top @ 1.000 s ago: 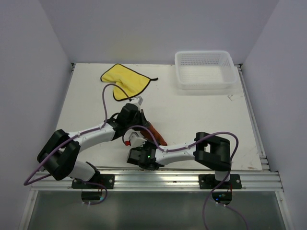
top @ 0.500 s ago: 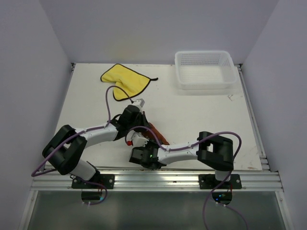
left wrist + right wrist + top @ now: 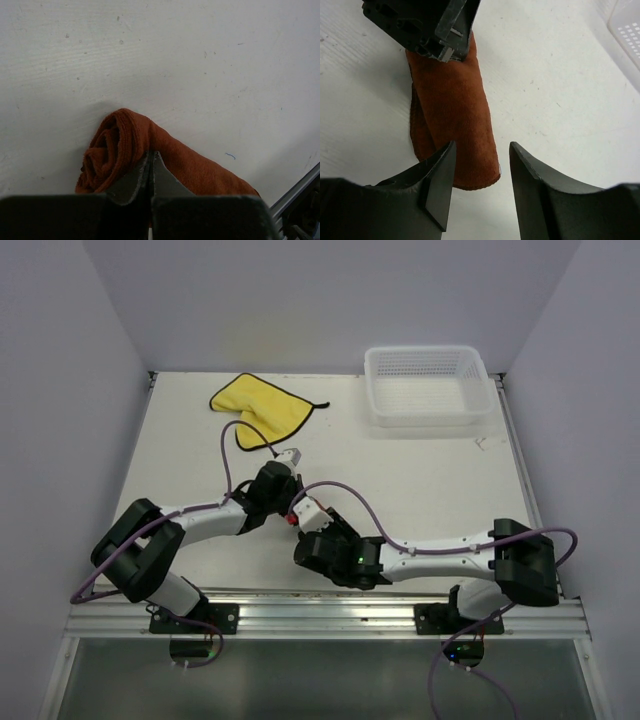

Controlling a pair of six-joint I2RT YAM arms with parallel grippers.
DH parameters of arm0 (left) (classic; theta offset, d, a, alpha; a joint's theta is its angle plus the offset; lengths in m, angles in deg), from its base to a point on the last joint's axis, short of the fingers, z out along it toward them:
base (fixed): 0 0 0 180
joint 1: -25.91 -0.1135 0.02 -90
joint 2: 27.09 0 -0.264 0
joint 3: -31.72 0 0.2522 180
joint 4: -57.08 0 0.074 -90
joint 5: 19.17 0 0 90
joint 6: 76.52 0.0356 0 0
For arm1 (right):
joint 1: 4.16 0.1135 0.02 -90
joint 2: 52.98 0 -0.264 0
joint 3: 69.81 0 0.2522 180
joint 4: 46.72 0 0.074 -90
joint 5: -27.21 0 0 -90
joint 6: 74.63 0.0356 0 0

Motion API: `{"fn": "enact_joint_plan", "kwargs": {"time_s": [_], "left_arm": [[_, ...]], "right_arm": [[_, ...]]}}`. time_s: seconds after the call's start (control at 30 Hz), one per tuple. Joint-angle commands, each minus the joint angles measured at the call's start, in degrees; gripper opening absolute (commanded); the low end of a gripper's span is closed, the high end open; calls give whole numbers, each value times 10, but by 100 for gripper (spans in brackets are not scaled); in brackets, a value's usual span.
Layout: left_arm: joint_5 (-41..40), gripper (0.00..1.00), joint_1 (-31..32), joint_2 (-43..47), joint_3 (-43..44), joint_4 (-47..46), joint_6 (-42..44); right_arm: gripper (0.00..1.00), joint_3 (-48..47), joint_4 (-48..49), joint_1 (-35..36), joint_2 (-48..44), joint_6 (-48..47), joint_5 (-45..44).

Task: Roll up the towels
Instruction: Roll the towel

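Loosely rolled, the nubby rust-brown towel (image 3: 454,107) forms a tube.

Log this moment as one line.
rust towel rolled | left gripper jaws shut, tips at roll | right gripper jaws open over roll's end | yellow towel unrolled

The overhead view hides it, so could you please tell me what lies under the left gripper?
The rolled rust-brown towel, on the table. Whether the shut left gripper pinches any cloth is hidden.
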Motion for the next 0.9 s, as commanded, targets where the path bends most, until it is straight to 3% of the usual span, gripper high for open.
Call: {"fn": "enact_joint_plan", "kwargs": {"time_s": [0.0,0.1,0.23,0.3,0.47,0.6,0.87], "left_arm": [[-10,0,0,-6,-11,7,-4],[-12,0,-1,-5,-11,9,-3],[-13,0,0,-2,-11,14,-1],[-13,0,-1,1,-11,15,0],[-14,0,-1,4,-11,15,0],[-15,0,-1,6,-13,15,-1],[-14,0,-1,12,-20,15,-1]], "right_arm": [[51,37,67,-9,-52,13,29],[53,76,106,-38,-98,23,98],[57,134,166,-133,-165,46,321],[65,149,185,-180,-182,51,372],[69,142,190,-247,-154,45,507],[71,138,223,-281,-113,51,555],[72,115,239,-292,-28,38,566]]}}
